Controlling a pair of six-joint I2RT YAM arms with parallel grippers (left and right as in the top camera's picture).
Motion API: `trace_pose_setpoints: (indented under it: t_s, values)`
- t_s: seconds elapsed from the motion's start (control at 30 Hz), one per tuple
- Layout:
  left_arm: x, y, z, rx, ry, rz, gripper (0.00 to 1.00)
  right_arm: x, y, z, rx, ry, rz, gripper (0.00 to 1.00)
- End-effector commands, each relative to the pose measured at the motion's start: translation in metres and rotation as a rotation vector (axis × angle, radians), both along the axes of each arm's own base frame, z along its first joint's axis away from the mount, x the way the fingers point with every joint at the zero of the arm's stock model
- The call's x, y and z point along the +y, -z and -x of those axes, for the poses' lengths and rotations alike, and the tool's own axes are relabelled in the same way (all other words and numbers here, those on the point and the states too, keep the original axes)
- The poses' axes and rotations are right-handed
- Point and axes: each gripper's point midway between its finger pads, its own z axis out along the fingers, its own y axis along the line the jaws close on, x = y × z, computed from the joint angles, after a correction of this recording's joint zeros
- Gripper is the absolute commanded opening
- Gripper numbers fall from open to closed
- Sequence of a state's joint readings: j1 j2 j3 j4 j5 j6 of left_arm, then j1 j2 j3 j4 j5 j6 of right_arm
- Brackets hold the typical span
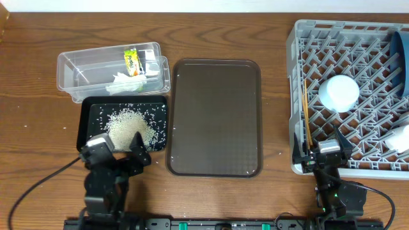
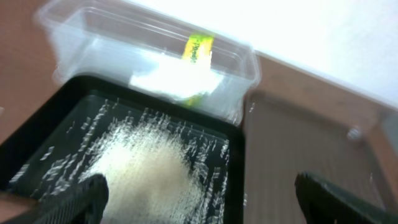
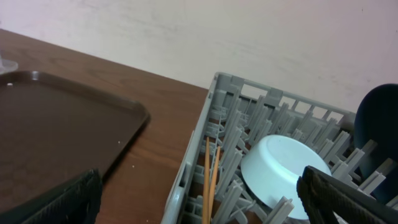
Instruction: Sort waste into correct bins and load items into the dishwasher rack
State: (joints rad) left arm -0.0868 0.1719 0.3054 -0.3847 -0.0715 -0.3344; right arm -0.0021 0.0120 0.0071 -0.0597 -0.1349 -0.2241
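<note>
The clear tub at the back left holds the yellow-green wrapper and white tissue; they also show in the left wrist view, wrapper and tissue. The black tray in front of it holds a heap of rice, also seen in the left wrist view. The grey rack on the right holds the light-blue bowl, chopsticks, the dark-blue bowl and a white cup. My left gripper is open over the black tray's front edge. My right gripper is open at the rack's front left corner.
A large dark brown serving tray lies in the middle of the table. A few rice grains lie scattered on the wood around the black tray. The rack's left wall runs ahead of the right gripper.
</note>
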Motion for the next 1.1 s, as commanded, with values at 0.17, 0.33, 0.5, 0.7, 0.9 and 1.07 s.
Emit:
trace_pose_setpoints:
  t_s: [0.17, 0.33, 0.5, 0.7, 0.9, 1.07]
  values:
    - [-0.025, -0.01, -0.019, -0.333, 0.186, -0.223, 0.98, 0.003, 0.0, 0.001, -0.003, -0.013, 0.013, 0.99]
    - [-0.033, 0.002, -0.018, -0.321, 0.251, -0.337, 0.98, 0.003, 0.0, 0.001, -0.003, -0.013, 0.013, 0.99]
    - [-0.032, 0.03, -0.016, -0.207, 0.271, -0.33, 0.98, 0.003, 0.0, 0.001, -0.003, -0.013, 0.013, 0.99]
    - [-0.032, 0.031, -0.016, -0.203, 0.272, -0.33, 0.99, 0.003, 0.0, 0.001, -0.003, -0.013, 0.013, 0.99]
    - [-0.032, 0.031, -0.016, -0.203, 0.272, -0.33, 0.98, 0.003, 0.0, 0.001, -0.003, -0.013, 0.013, 0.99]
    - [-0.032, 0.031, -0.016, -0.203, 0.272, -0.33, 0.98, 0.003, 0.0, 0.001, -0.003, -0.013, 0.013, 0.99]
